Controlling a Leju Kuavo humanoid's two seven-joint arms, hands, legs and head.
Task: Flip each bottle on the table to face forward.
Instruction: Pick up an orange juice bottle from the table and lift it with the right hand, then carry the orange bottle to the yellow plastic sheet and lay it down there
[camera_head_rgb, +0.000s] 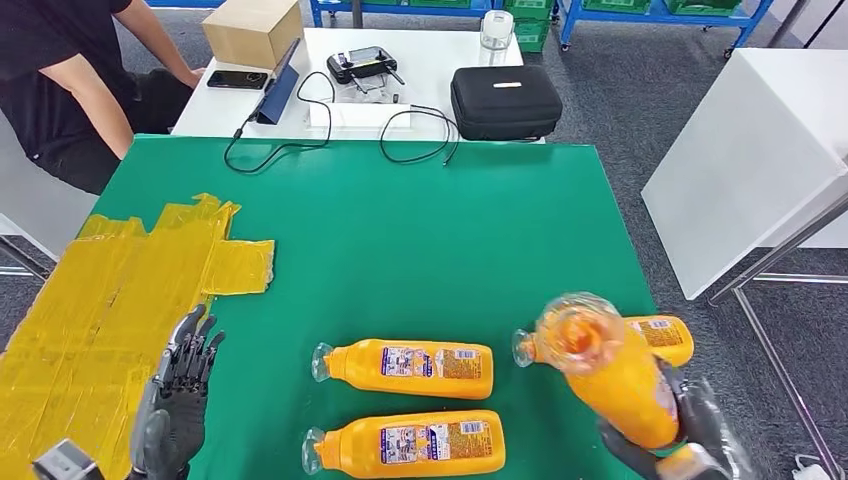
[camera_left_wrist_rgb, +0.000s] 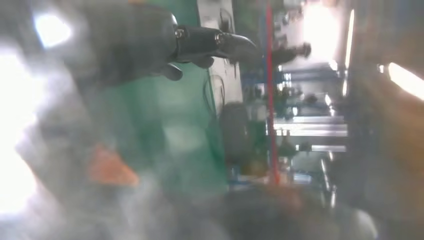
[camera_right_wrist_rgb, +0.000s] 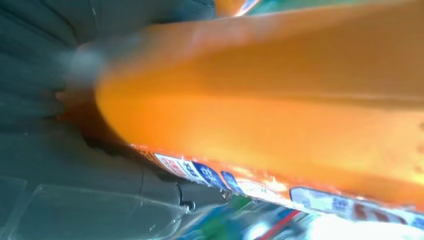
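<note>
Several orange bottles with clear caps are on the green table (camera_head_rgb: 400, 230). Two lie on their sides with labels up: one (camera_head_rgb: 410, 367) mid-front, another (camera_head_rgb: 410, 443) nearer the front edge. A third (camera_head_rgb: 660, 336) lies at the right, partly hidden. My right hand (camera_head_rgb: 690, 425) grips a fourth bottle (camera_head_rgb: 610, 370) lifted off the table, its cap tilted up toward the camera; in the right wrist view this bottle (camera_right_wrist_rgb: 280, 110) is close and blurred against the hand (camera_right_wrist_rgb: 75, 150). My left hand (camera_head_rgb: 180, 395) hovers at the front left, fingers spread, holding nothing; its fingers (camera_left_wrist_rgb: 210, 42) show blurred.
Yellow tape sheets (camera_head_rgb: 110, 320) cover the table's left front. Behind the green table stands a white table (camera_head_rgb: 420, 50) with a black case (camera_head_rgb: 505, 100), cables, a phone and a cardboard box (camera_head_rgb: 252, 30). A person (camera_head_rgb: 70, 80) sits at the back left. A white panel (camera_head_rgb: 750, 150) stands at the right.
</note>
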